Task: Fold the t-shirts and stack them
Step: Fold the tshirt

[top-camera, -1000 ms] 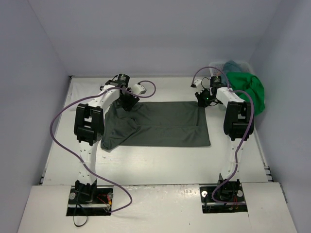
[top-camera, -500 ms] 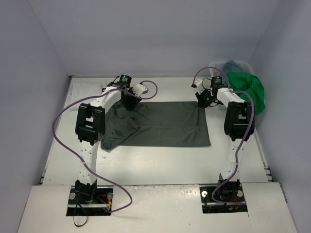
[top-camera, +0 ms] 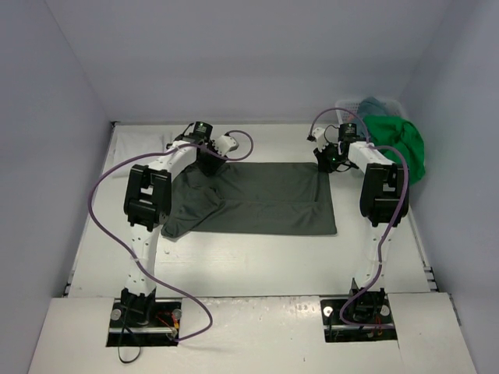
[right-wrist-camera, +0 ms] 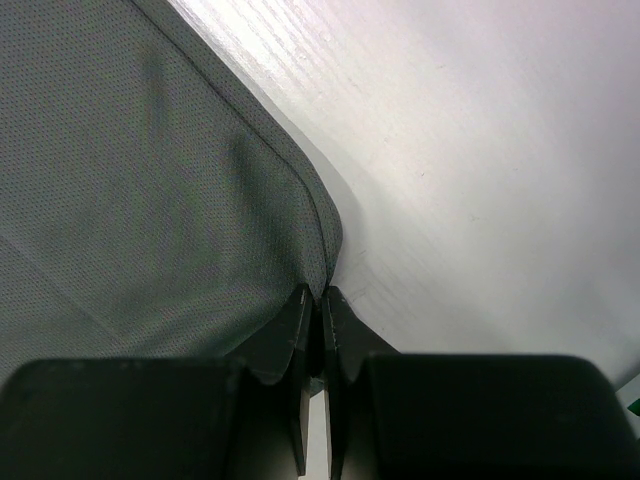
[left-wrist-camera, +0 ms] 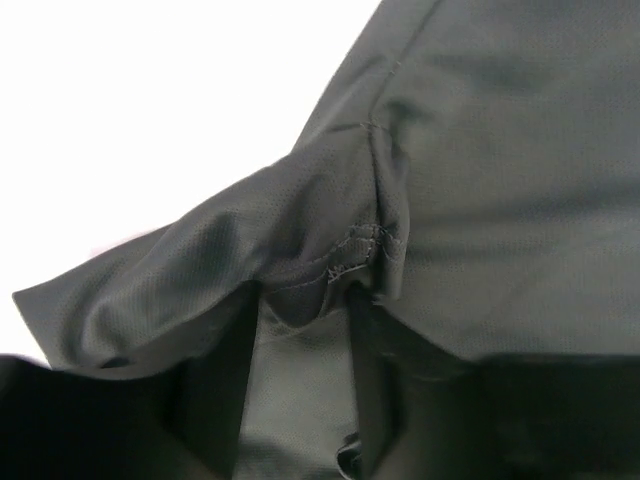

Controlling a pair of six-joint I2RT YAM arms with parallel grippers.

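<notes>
A dark grey-green t-shirt [top-camera: 265, 199] lies spread on the white table, its left side rumpled. My left gripper [top-camera: 209, 160] is down on its far left corner. In the left wrist view the gripper [left-wrist-camera: 300, 300] has its black fingers [left-wrist-camera: 215, 385] standing apart, a bunched sleeve seam [left-wrist-camera: 355, 245] humped over their tips and cloth lying between them. At the far right corner my right gripper [top-camera: 328, 162] is shut, and in the right wrist view it [right-wrist-camera: 321, 292] pinches the shirt's hemmed edge [right-wrist-camera: 318, 215]. A bright green shirt [top-camera: 401, 144] and a teal-blue one [top-camera: 379, 102] sit at the back right.
The white mesh basket [top-camera: 348, 104] stands in the far right corner, with the green shirt draped over its front. Grey walls close in the table [top-camera: 257, 257] on the left, back and right. Purple cables loop from both arms.
My left gripper has slid slightly to the right and away along the shirt's far edge. The right gripper has stayed put, still pinched on its corner.
</notes>
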